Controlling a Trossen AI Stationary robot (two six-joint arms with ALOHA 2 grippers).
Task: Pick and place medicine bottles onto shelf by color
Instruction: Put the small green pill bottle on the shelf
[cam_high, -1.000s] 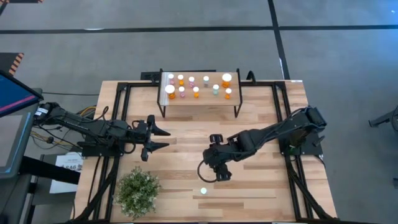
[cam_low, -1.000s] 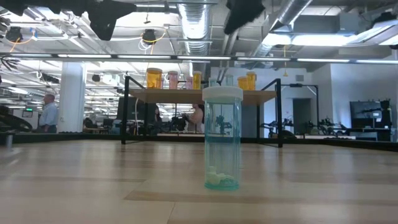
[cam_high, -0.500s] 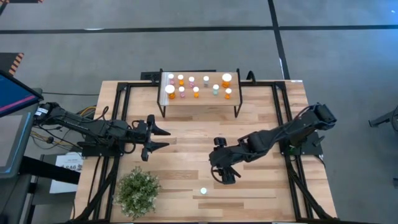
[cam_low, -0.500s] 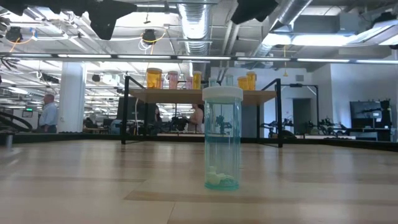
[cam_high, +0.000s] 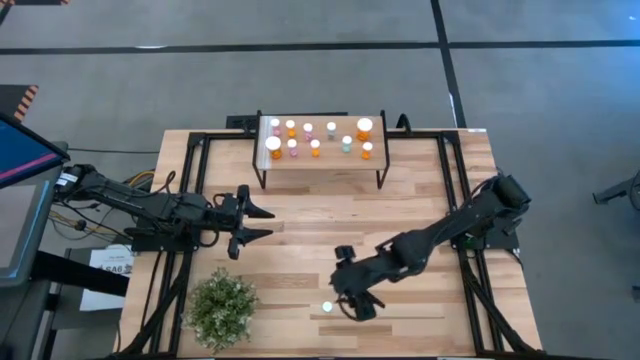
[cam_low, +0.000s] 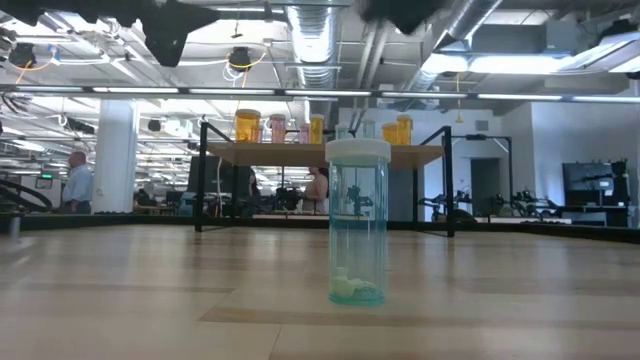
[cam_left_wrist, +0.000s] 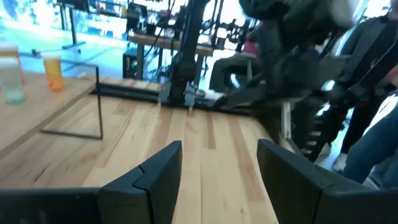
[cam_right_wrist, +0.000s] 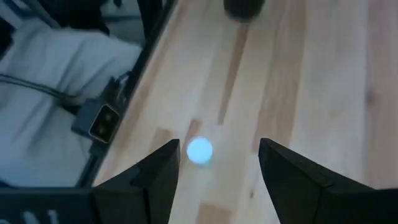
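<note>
Right gripper (cam_high: 350, 303) has swung down over the last teal bottle (cam_high: 326, 307) — fingers spread, nothing held; ten bottles already on the shelf (cam_high: 322, 158); left gripper (cam_high: 262, 222) waits, spread.

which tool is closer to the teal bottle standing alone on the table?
Right. The right tool hangs open just beside the teal bottle, above it. The left tool, also open, waits well off toward the shelf, beyond the potted plant.
</note>
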